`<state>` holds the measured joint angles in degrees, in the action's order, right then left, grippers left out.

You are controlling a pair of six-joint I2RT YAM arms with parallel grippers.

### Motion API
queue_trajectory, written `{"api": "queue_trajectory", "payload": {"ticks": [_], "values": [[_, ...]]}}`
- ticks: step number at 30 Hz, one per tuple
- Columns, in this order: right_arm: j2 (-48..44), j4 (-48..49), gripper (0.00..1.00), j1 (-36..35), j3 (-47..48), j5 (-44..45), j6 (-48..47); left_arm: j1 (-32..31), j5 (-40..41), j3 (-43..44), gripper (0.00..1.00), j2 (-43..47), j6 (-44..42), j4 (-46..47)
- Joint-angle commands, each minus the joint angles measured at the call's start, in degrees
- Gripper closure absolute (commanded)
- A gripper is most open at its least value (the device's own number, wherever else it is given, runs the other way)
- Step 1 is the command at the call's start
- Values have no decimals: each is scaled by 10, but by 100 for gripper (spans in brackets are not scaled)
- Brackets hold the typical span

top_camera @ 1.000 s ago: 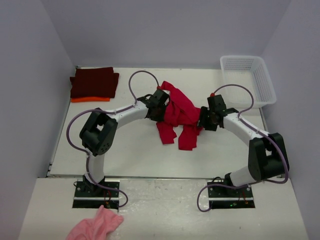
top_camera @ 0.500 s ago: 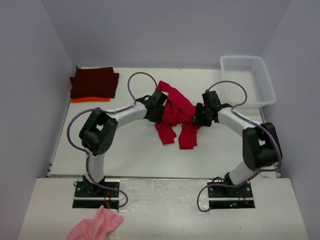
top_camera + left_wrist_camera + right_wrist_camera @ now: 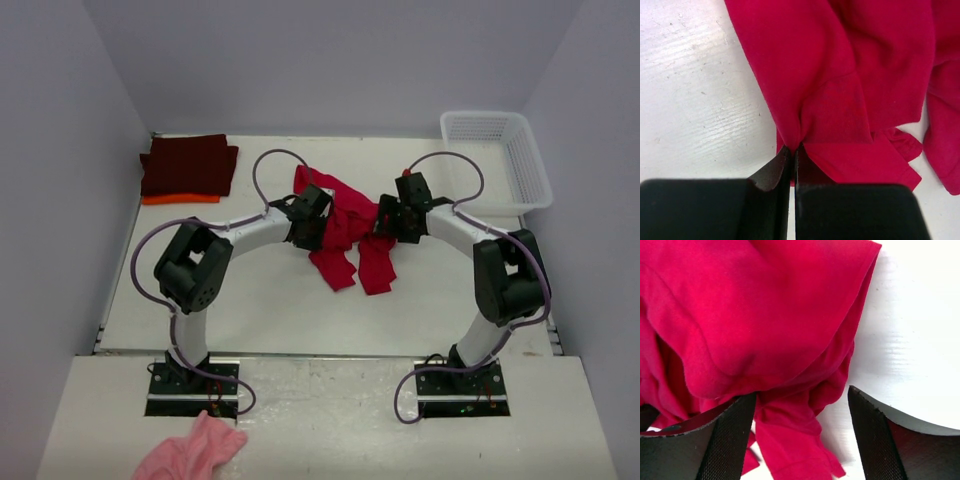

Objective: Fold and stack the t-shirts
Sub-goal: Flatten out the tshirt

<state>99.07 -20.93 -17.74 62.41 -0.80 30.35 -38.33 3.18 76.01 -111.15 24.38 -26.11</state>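
A bright red t-shirt (image 3: 345,225) lies crumpled at mid-table, two ends trailing toward the near edge. My left gripper (image 3: 318,222) is shut on a pinch of its left side; in the left wrist view the fingertips (image 3: 792,150) meet on a gathered fold of the red shirt (image 3: 840,75). My right gripper (image 3: 385,222) is at the shirt's right edge. It stands open (image 3: 802,400), its jaws wide apart with loose red cloth (image 3: 765,315) between them, not clamped. A folded dark maroon t-shirt (image 3: 188,165) lies on an orange t-shirt (image 3: 180,199) at the back left.
A white mesh basket (image 3: 497,160) stands at the back right corner. A small pink fluffy cloth (image 3: 192,452) lies on the near ledge beside the left arm's base. Grey walls close in the table on three sides.
My right gripper has moved left and toward the back, up against the red shirt, and its jaws have widened. The left gripper barely moved, and the shirt shifted slightly left.
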Motion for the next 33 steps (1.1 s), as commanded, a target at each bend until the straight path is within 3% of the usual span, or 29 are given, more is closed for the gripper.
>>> {"api": "queue_trajectory", "payload": {"ticks": [1, 7, 13, 20, 22, 23, 25, 26, 33], "values": [[-26, 6, 26, -9, 28, 17, 1, 3, -11, -5, 100, 32, -14, 20], [-2, 13, 44, -12, 39, -2, 9, 3, -14, -6, 100, 31, -12, 21], [43, 40, 54, -21, 44, -17, 22, 3, -13, 3, 100, 44, -12, 11], [86, 43, 53, -35, 75, -30, 32, 3, -12, 7, 100, 47, -16, 4], [97, 43, 61, -40, 79, -28, 33, 4, -12, 8, 100, 49, -17, 3], [98, 42, 74, -40, 81, -26, 33, 4, -12, 7, 100, 49, -17, 3], [99, 41, 86, -41, 82, -16, 31, 5, -12, 7, 100, 51, -17, 2], [97, 32, 98, -43, 85, -6, 30, 5, -10, 8, 100, 52, -17, 1], [18, -25, 100, -46, 97, 74, 8, 8, 47, 18, 100, 91, -12, -31]]}}
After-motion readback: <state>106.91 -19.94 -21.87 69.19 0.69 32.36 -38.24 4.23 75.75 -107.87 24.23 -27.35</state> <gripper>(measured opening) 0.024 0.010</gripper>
